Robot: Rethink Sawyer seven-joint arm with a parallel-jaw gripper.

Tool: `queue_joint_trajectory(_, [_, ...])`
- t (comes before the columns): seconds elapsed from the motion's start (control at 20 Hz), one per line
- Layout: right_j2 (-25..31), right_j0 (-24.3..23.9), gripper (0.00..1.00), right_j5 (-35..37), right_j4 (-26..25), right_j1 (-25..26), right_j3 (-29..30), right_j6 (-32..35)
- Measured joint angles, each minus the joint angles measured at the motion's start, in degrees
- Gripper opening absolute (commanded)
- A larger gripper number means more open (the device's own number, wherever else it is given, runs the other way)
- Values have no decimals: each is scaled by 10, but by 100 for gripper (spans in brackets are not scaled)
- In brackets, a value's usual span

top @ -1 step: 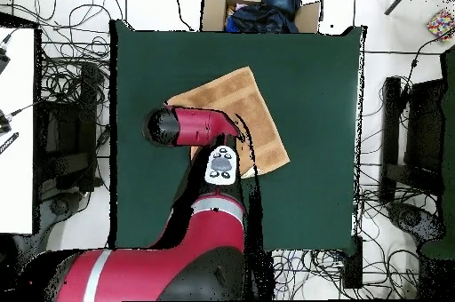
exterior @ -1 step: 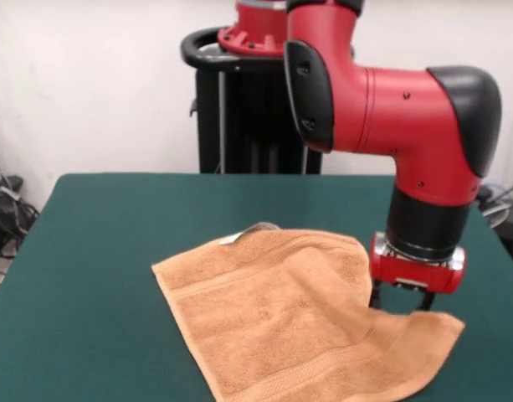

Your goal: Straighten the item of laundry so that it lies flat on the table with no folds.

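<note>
claw (exterior @ -1 step: pixel 400 301) hangs low over the towel's (exterior @ -1 step: pixel 289 322) corner nearest the red arm (exterior @ -1 step: pixel 390 109), its tips down at a raised ridge of cloth, but whether it is clenched or released i cannot tell. towel lies mid-bench (exterior @ -1 step: pixel 105 234), mostly spread, with a small white tag (exterior @ -1 step: pixel 231 239) at its far edge. that ridge beside the claw looks like the fold left to pull out.
</note>
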Motion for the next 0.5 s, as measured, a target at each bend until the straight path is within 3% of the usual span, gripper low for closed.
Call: queue_joint_trajectory(0.5, [41, -59, 100, 53, 0, 17, -49, 0])
